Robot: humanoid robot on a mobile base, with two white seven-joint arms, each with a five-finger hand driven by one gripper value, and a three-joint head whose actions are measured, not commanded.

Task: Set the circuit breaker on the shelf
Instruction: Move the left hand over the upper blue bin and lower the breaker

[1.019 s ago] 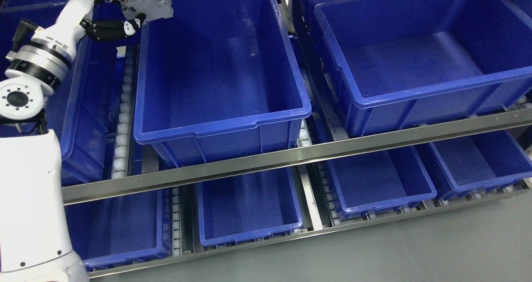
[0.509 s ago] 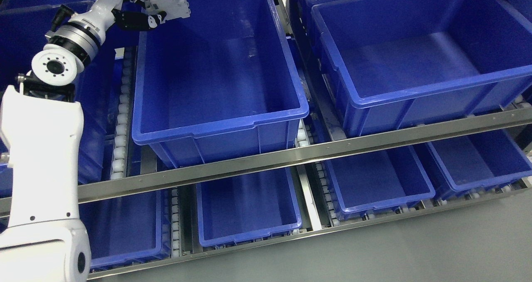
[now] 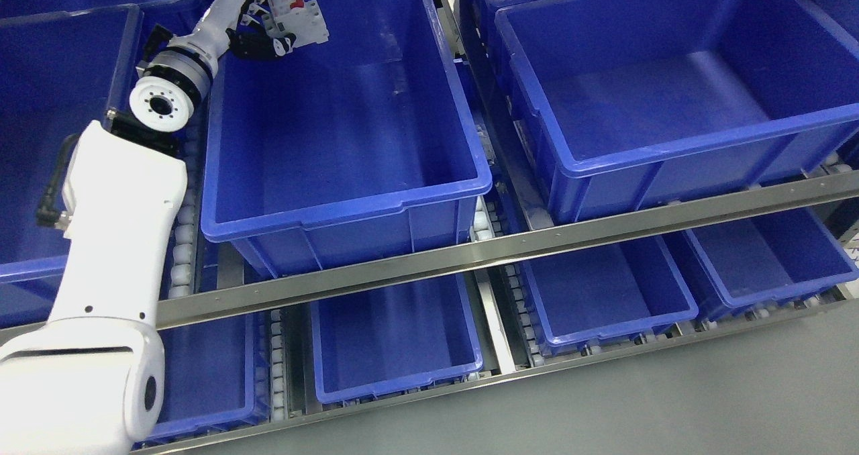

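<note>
Breaker hovering over the middle bin

Left hand (image 3: 265,29) is gripping the circuit breaker (image 3: 300,17), dark fingers (image 3: 268,44) curled under its pale grey casing, a red switch showing on top. It is hanging above the far left corner of the large blue bin (image 3: 349,193) on the upper shelf rail (image 3: 510,247). Releasing well probably means lowering the breaker closer to the bin floor, away from the wall, so the boxy, ribbed plastic body is not tumbling on the smooth moulded plastic. Bin walls are looking glossy and rigid, rims rounded; the rail beneath is reading as brushed metal.
</note>
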